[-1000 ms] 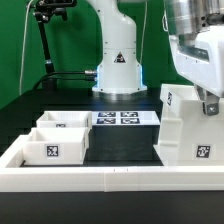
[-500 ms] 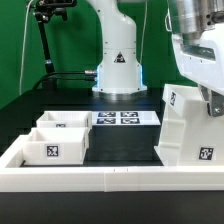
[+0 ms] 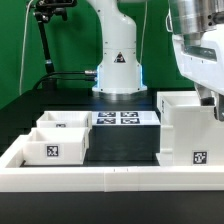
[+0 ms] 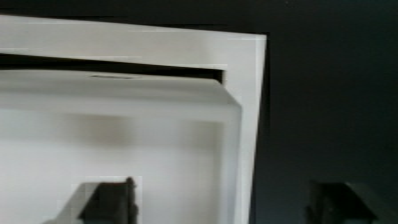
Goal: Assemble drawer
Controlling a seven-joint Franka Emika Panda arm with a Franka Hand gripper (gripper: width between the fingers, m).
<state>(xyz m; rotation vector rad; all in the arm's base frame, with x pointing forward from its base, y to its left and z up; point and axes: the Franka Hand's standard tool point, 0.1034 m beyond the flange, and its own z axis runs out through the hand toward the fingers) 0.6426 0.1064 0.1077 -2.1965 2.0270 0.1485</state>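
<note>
On a dark table (image 3: pixel 120 145) edged by a low white rim wall (image 3: pixel 100 178), the drawer's tall white shell (image 3: pixel 188 135) stands upright at the exterior view's right, with a square tag low on its near face. The near tray (image 3: pixel 52 150) and the far tray (image 3: pixel 62 122) sit together at the exterior view's left, well apart from the shell, and the marker board (image 3: pixel 125 118) lies flat farther back between them. The gripper (image 4: pixel 222 190) hangs at the shell's top, its dark fingers (image 4: pixel 107 200) spread wide, one on either side of the shell's thin side wall, pinching nothing.
</note>
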